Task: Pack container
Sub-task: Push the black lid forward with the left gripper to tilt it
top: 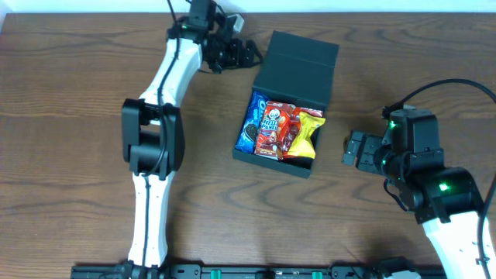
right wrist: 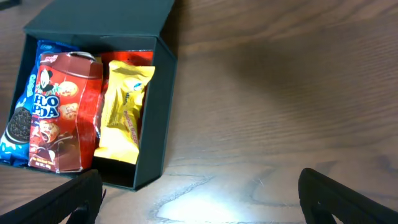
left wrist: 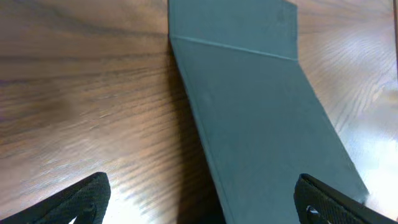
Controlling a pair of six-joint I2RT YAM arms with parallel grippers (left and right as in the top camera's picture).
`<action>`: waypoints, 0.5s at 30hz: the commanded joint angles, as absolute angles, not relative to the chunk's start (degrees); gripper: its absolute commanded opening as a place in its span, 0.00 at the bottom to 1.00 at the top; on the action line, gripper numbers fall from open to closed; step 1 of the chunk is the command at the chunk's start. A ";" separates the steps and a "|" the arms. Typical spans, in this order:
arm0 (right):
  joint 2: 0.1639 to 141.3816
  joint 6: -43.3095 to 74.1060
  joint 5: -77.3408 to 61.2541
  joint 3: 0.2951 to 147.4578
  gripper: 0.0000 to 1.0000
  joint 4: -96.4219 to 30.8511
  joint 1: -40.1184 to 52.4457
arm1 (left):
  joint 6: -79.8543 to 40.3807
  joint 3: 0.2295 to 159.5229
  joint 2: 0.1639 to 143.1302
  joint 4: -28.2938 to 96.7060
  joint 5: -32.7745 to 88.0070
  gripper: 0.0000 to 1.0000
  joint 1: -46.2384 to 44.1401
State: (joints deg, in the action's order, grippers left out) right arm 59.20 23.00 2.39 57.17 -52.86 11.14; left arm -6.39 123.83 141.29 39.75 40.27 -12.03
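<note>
The dark teal-black container [top: 318, 142] stands mid-table with its flap lid [top: 298, 70] thrown back toward the far edge. Inside lie a blue cookie packet [top: 253, 124], a red snack packet [top: 273, 128] and a yellow packet [top: 304, 133]. My left gripper [top: 244, 53] hovers open at the lid's far-left corner; in the left wrist view the lid [left wrist: 261, 124] runs between its spread fingers [left wrist: 81, 199], untouched. My right gripper [top: 353, 149] is open and empty just right of the box. In the right wrist view the container [right wrist: 155, 124] and packets [right wrist: 62, 118] lie ahead on the left.
Brown wooden table [top: 77, 93] all round the box. Cables [top: 232, 23] bunch at the far edge by the left wrist. A black rail [top: 271, 272] runs along the near edge. The left arm [top: 155, 132] stretches across the table's left half.
</note>
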 commanded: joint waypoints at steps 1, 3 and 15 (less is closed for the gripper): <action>59.27 23.31 3.25 58.11 0.99 -52.73 11.66 | -9.45 124.66 142.54 38.00 42.52 0.95 -13.30; 59.27 23.31 3.25 58.11 0.99 -52.71 11.66 | -10.55 124.66 142.76 36.51 43.38 0.95 -13.93; 59.27 23.31 3.25 58.11 0.99 -52.73 11.66 | -12.10 124.66 142.80 34.35 42.65 0.95 -17.32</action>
